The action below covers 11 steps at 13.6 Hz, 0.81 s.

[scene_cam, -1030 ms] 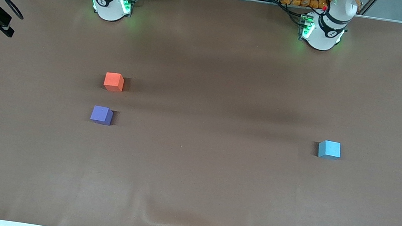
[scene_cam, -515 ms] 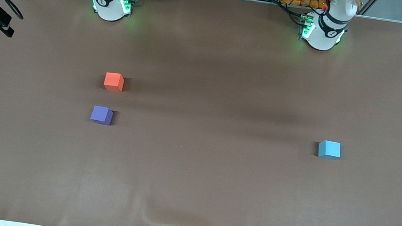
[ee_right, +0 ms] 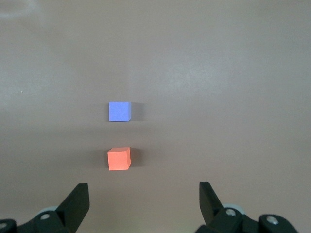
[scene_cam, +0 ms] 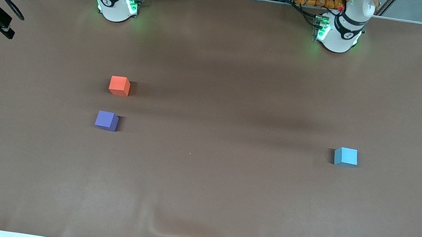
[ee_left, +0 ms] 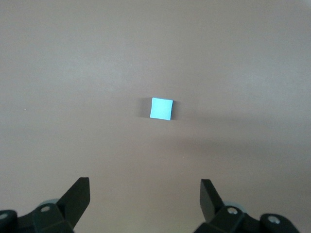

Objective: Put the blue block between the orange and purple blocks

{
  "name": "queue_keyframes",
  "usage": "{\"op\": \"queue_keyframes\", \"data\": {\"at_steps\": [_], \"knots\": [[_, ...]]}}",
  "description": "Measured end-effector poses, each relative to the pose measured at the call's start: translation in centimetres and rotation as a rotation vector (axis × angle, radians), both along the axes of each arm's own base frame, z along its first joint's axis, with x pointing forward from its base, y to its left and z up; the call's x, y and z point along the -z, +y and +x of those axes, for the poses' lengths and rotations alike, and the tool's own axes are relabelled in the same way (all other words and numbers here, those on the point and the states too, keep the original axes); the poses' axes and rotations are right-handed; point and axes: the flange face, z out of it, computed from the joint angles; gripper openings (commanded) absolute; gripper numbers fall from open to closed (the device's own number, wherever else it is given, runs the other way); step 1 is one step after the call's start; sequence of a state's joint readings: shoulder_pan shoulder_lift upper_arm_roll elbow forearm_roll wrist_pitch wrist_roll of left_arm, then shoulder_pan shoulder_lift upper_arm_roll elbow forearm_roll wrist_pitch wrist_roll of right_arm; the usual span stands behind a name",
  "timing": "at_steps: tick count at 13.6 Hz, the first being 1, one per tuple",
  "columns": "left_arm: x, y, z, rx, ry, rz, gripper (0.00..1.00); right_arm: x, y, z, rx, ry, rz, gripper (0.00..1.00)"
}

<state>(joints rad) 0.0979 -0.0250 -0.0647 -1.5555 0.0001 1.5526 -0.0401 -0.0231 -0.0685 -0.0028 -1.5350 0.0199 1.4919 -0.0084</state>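
Blue block [scene_cam: 345, 157] alone toward the left arm's worktop [scene_cam: 201, 184] end, under the spread left gripper [ee_left: 145, 195]; right gripper [ee_right: 144, 195], likewise spread, waits above orange block [scene_cam: 119, 85] and purple block [scene_cam: 106, 120]

Brown table [scene_cam: 201, 184] carrying three small cubes

The orange block [scene_cam: 119, 85] and purple block [scene_cam: 106, 120] are sitting near each other toward the right arm's end, purple nearer the camera; the blue block [scene_cam: 345, 157] is lying well apart, toward the left arm's end.

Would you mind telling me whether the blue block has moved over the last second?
No. The blue block keeps its spot, level with the purple block.
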Motion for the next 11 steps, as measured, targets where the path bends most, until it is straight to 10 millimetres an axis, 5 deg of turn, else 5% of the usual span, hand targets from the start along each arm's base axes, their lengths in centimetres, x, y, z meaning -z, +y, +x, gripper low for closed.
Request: {"op": "queue_keyframes", "data": {"at_steps": [11], "knots": [[3.0,0.2,2.6,-0.001,-0.005,-0.004,1.0,0.0,0.0,0.0,0.0,0.0,0.004,1.0]]}}
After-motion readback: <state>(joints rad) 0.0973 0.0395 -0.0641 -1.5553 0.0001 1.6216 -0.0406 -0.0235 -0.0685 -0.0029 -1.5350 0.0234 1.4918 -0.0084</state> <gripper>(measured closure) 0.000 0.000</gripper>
